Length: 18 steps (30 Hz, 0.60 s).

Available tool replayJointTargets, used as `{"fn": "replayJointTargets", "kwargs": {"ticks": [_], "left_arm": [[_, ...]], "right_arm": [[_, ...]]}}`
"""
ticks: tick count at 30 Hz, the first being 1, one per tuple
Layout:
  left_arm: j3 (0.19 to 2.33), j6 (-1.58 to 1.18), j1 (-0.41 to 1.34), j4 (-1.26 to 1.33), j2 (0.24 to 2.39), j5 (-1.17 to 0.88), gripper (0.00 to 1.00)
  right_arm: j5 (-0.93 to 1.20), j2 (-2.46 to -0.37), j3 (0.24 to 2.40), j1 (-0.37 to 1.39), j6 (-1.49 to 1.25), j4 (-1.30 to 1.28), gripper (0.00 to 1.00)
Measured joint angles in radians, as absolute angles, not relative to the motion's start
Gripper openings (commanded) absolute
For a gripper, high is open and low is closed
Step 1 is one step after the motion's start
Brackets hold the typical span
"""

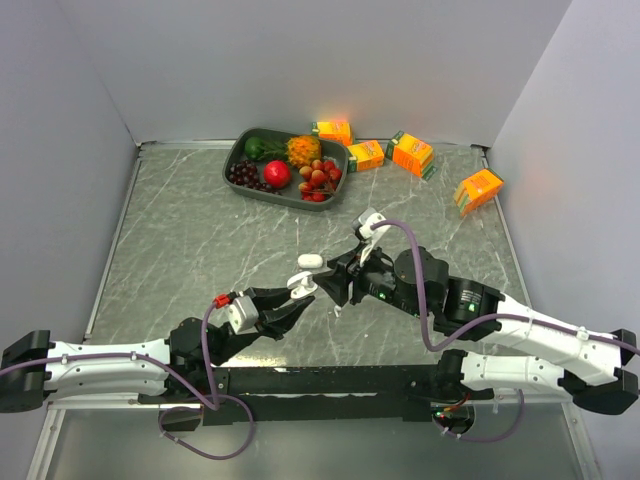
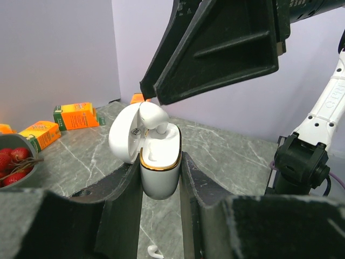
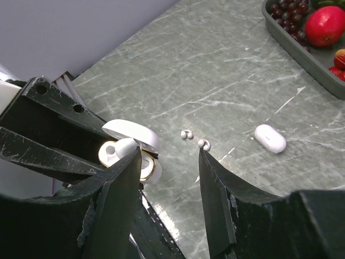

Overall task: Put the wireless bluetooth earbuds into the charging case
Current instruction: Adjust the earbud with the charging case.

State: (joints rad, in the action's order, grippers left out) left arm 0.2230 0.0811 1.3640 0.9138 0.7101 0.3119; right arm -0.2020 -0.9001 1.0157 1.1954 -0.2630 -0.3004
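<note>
- left gripper [image 2: 160, 162] clamping open charging case [image 2: 160, 181] by its sides, case standing upright, lid tipping back
- earbud [image 2: 152, 117] sitting partly in case, poking above gold rim
- right gripper [image 3: 170, 155] hovering just above earbud, fingers standing apart, gripping nothing
- loose earbuds [image 3: 186, 134] lying on table [image 3: 226, 70] beyond fingertips; closed case [image 3: 270, 138] lying farther off

1. Site type: robot laboratory test cell.
2. Plain panel walls [image 1: 320, 60] enclose the marble-pattern tabletop [image 1: 190, 250] on its left, far and right edges.
3. A left arm [image 1: 100, 362] and a right arm [image 1: 545, 340], both cabled, mount on a black rail [image 1: 330, 382] along its near edge.
</note>
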Motion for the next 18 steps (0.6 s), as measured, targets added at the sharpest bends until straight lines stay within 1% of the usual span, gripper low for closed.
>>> {"fn": "replayJointTargets", "kwargs": {"ticks": [3,6,11,14,18], "left_arm": [[0.223,0.076,1.364,0.909,0.71,0.312,0.01],[0.223,0.067,1.364,0.908,0.71,0.313,0.01],[0.223,0.063,1.364,0.907,0.71,0.322,0.01],[0.223,0.063,1.364,0.906,0.711,0.328,0.01],[0.223,0.063,1.364,0.896,0.711,0.335,0.01]], "right_arm": [[-0.201,-0.889,1.016,1.196,-0.263,-0.302,0.62],[-0.197,-0.879,1.016,1.196,-0.264,-0.302,0.64],[-0.187,-0.88,1.025,1.206,-0.264,-0.311,0.54],[-0.178,-0.886,1.048,1.212,-0.264,-0.319,0.54],[-0.165,-0.904,1.089,1.222,-0.263,-0.331,0.56]]}}
